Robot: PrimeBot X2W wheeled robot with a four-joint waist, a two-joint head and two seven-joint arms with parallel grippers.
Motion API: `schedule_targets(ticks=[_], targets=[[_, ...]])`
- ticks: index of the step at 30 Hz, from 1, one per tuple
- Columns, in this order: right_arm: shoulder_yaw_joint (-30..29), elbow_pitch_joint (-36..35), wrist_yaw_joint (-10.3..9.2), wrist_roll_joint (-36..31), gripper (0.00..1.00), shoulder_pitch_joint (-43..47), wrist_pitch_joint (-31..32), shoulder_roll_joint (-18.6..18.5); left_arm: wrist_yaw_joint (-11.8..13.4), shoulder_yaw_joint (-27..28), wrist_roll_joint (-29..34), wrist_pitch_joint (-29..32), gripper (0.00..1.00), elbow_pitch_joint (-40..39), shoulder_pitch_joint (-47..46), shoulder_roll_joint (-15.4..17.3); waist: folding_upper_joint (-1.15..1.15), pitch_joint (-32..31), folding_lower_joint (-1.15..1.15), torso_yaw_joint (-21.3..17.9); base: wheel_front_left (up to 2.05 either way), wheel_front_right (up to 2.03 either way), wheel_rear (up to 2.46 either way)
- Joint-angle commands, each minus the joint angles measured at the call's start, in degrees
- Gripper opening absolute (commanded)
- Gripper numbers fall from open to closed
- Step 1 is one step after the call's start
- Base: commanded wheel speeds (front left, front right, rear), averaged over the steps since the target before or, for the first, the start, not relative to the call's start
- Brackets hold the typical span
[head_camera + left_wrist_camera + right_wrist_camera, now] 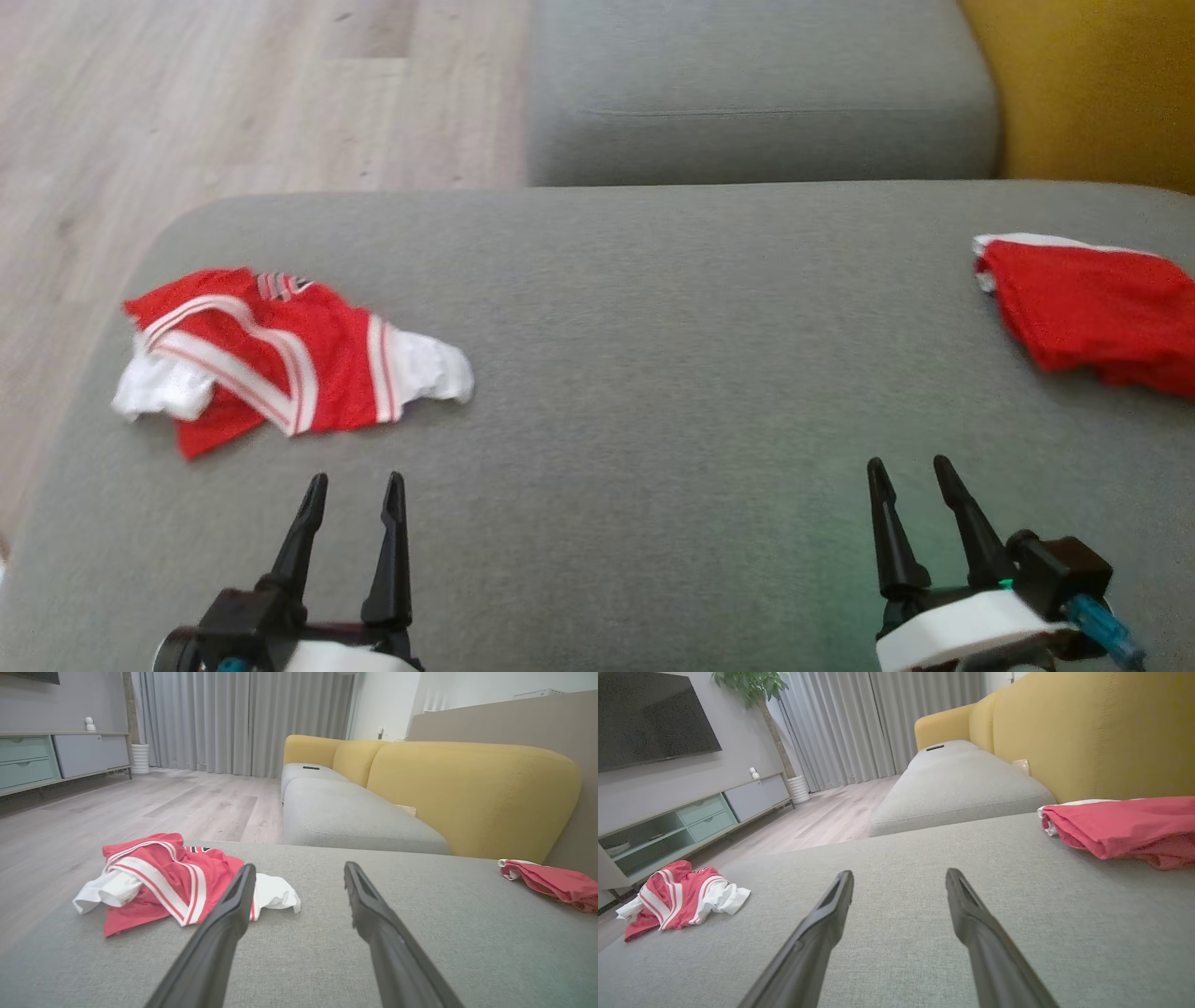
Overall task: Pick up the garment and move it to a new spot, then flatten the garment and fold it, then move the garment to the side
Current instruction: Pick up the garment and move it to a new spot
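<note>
Two claws wait empty, fingers apart, so reach your left claw (358, 478) forward to the crumpled red-and-white garment (280, 350) near the grey cushion's (653, 373) left edge and pinch a raised fold, leaving the right claw (907, 461) idle.

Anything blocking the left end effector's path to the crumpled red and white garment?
Nothing visible. The left end effector hangs open just short of the crumpled red and white garment, with only bare grey cushion between them. The other red garment lies far off to the right.
</note>
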Motion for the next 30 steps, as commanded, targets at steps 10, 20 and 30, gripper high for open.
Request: schedule_targets(ticks=[10, 20, 30], targets=[[2.5, -1.9, 0.22, 1.3, 1.0, -0.6, -0.6, -0.2, -1.0, 3.1, 1.6, -0.3, 1.0, -1.6, -1.9, -0.2, 0.0, -0.3, 0.0, 12.2, 0.0, 0.0, 0.0], [3.1, -1.2, 0.22, 1.1, 1.0, -0.1, -0.6, -0.2, -1.7, 5.5, 2.2, -0.3, 1.0, -2.0, -1.0, -0.2, 0.0, -0.4, 0.0, 19.3, 0.0, 0.0, 0.0], [2.6, -1.5, 0.22, -2.7, 1.0, -2.0, -0.6, -0.2, -5.4, 9.7, 3.4, -0.3, 1.0, -3.5, -10.7, 1.3, 0.0, 6.4, 0.0, 19.2, 0.0, 0.0, 0.0]])
